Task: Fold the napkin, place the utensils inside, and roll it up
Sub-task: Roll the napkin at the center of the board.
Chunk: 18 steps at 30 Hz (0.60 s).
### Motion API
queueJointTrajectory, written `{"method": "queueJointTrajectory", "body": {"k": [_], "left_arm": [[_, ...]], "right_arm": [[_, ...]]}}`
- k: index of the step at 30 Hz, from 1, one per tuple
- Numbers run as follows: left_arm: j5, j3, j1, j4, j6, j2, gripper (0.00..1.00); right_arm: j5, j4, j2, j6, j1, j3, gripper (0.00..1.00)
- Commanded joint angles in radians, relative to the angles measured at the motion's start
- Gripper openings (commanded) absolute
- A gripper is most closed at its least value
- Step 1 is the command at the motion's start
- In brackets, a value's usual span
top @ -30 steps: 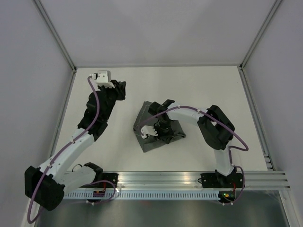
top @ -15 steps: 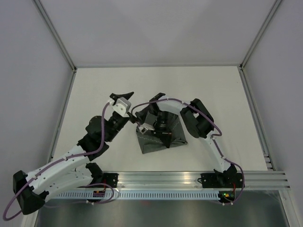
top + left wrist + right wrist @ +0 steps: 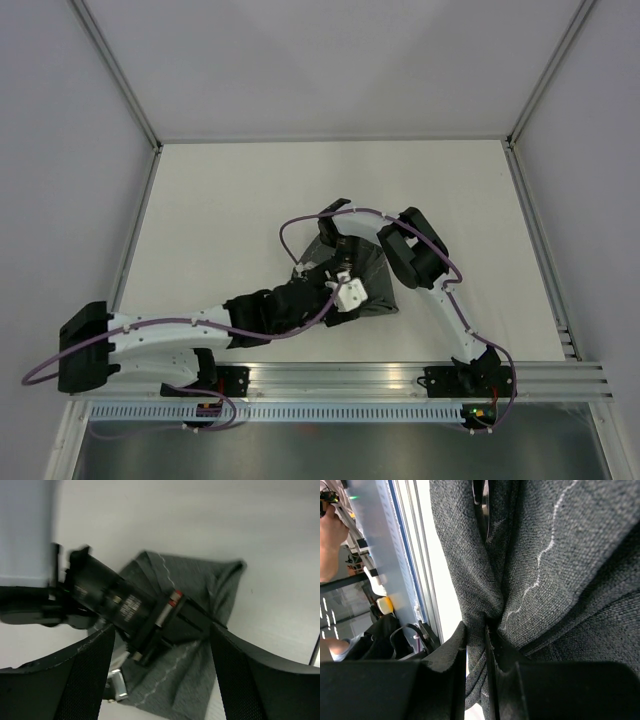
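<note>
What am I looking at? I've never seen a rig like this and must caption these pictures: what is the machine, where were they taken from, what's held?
It is two robot arms, a left arm and a right arm, bolted at the near edge of a white table. One picture looks down from above; the other two come from a camera on each wrist. A dark grey napkin lies bunched on the table. The right hand pinches a fold of it. The left hand is wide open near it, holding nothing.
</note>
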Motion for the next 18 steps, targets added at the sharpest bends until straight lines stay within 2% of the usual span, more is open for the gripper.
{"method": "queueJointTrajectory", "body": {"k": [1, 7, 18], "left_arm": [[-0.023, 0.056, -0.028, -0.11, 0.05, 0.129, 0.81], [0.053, 0.088, -0.032, -0.151, 0.064, 0.275, 0.81], [0.108, 0.084, -0.031, -0.136, 0.071, 0.4, 0.81]], "right_arm": [[0.098, 0.199, 0.069, -0.016, 0.001, -0.03, 0.01], [0.109, 0.233, 0.063, 0.01, -0.001, -0.039, 0.0], [0.115, 0.248, 0.054, 0.021, -0.007, -0.058, 0.0]]}}
